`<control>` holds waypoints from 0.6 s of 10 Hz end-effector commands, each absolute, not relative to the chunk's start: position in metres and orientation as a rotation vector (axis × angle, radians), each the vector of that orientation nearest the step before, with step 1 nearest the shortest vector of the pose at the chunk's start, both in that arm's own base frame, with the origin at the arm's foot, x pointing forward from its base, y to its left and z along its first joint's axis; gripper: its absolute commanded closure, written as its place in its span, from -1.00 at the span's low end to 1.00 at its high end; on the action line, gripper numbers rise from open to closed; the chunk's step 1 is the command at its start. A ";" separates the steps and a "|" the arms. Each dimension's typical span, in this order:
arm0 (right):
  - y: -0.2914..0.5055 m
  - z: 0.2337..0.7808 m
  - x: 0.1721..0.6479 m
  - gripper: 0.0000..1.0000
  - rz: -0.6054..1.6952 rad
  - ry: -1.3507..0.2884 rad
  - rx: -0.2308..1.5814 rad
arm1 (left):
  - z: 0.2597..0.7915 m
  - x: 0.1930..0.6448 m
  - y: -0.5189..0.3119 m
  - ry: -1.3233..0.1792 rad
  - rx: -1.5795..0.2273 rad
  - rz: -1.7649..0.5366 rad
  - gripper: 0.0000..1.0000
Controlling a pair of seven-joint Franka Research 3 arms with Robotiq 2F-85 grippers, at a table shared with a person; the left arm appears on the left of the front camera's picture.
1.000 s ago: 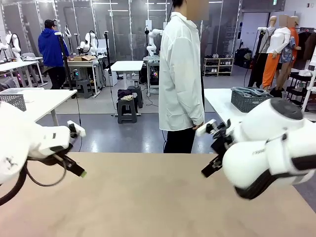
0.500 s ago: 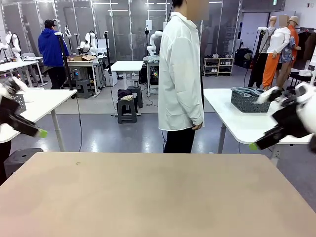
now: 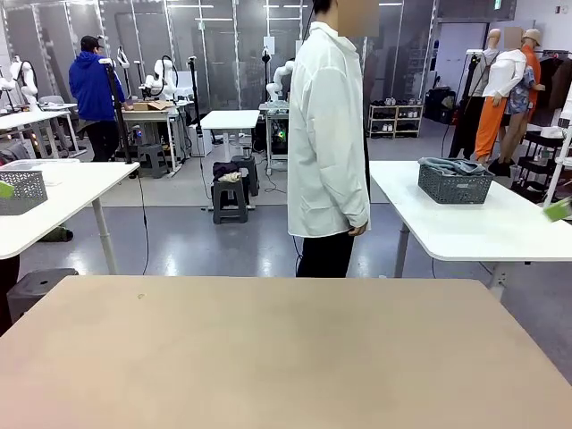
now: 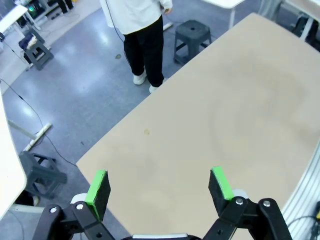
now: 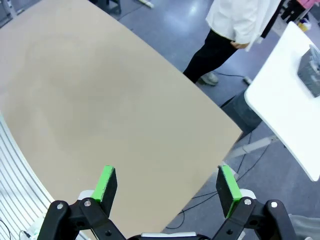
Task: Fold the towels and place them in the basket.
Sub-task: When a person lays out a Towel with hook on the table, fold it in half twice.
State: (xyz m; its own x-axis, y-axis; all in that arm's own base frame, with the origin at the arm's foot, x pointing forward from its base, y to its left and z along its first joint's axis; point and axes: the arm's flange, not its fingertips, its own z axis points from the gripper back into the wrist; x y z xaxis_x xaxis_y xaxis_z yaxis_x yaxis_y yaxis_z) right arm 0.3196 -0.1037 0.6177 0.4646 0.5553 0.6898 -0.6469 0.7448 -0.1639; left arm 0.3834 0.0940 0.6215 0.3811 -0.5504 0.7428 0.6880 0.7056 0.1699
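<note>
Tan table [image 3: 268,357], one person [image 3: 326,134] beside; left end effector [image 4: 159,176], right end effector [image 5: 166,175] spread.

My right gripper [image 5: 166,176] hangs high over the tan table [image 5: 100,90], green pads [image 5: 106,182] spread wide. A person [image 5: 239,20] in a white coat stands at its far edge, beside a white table [image 5: 285,115] bearing the basket [image 5: 311,75] — cut off at the frame's edge.

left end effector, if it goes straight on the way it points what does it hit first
The open left end effector would probably meet the bare table near its edge; nothing stands between, though depth is unclear.
</note>
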 end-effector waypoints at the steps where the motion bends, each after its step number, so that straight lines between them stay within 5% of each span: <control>1: -0.119 0.651 0.289 -1.00 0.747 -0.822 0.086 | 0.648 0.364 0.118 -0.872 -0.194 -0.850 -1.00; 6: -0.140 0.705 0.252 -1.00 0.791 -0.853 0.081 | 0.709 0.327 0.159 -0.890 -0.204 -0.945 -1.00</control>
State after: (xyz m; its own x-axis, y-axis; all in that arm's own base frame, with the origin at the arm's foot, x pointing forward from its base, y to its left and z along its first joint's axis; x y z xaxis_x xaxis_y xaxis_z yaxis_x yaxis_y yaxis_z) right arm 0.2565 -0.1370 0.7028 0.4121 0.5630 0.7164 -0.6319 0.7430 -0.2205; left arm 0.3301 0.1541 0.6989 0.2913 -0.6118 0.7354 0.7534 0.6205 0.2178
